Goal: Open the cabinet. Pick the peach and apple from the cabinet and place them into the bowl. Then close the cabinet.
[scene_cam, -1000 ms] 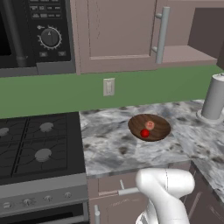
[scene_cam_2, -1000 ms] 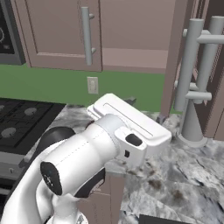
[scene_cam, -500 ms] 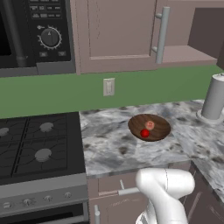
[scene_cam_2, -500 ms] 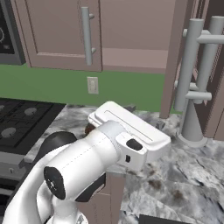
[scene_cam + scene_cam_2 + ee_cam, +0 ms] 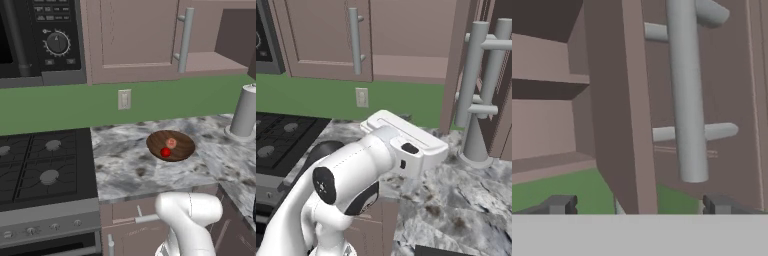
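The cabinet (image 5: 135,40) has its left door shut and its right door (image 5: 455,65) swung open. The bowl (image 5: 182,140) sits on the counter below it, with the peach (image 5: 171,142) and the apple (image 5: 165,152) lying inside. In the hand view my gripper (image 5: 639,205) is open with nothing between its fingertips (image 5: 559,205). It faces the open door's edge (image 5: 622,125), and that door's grey bar handle (image 5: 687,90) hangs just right of centre. My white hand (image 5: 406,142) hovers over the counter, left of the open door.
A gas stove (image 5: 40,170) fills the counter's left side, with a microwave (image 5: 45,40) above it. A grey cylinder (image 5: 245,112) stands on the counter to the right of the bowl. A wall outlet (image 5: 124,99) sits on the green backsplash.
My arm has shifted only slightly, with the hand a touch lower. The jaws stay wide apart. Bowl, fruits and doors have not moved.
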Motion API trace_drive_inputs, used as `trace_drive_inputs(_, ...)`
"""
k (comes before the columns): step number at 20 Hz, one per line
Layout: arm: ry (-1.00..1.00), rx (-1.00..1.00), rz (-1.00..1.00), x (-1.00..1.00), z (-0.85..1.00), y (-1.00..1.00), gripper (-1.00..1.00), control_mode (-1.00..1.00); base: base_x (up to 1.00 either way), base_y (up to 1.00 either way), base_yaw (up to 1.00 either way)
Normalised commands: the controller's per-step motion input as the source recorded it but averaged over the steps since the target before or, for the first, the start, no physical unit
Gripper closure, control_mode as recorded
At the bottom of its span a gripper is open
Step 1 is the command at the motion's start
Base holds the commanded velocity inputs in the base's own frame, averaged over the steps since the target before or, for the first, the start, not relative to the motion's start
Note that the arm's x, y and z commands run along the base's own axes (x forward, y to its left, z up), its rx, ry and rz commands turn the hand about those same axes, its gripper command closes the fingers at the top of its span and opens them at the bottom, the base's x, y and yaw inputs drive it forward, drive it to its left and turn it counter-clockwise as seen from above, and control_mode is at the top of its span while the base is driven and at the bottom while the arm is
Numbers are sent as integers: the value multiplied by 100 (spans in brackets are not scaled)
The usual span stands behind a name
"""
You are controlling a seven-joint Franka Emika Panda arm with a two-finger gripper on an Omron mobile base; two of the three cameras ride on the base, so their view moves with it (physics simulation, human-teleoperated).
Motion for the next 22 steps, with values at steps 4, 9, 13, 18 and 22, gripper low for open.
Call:
trace_drive_inputs(4,7,0,0,44,-9,2,-100,-100,0,0,0)
trace_drive_inputs(9,5,0,0,46,-15,0,-100,-100,0,0,0)
trace_drive_inputs(13,0,9,0,29,-11,-25,-100,-100,0,0,0)
trace_drive_inputs(18,0,9,0,23,0,-27,-100,-100,0,0,0)
trace_drive_inputs(22,0,7,0,21,0,-26,-100,-100,0,0,0)
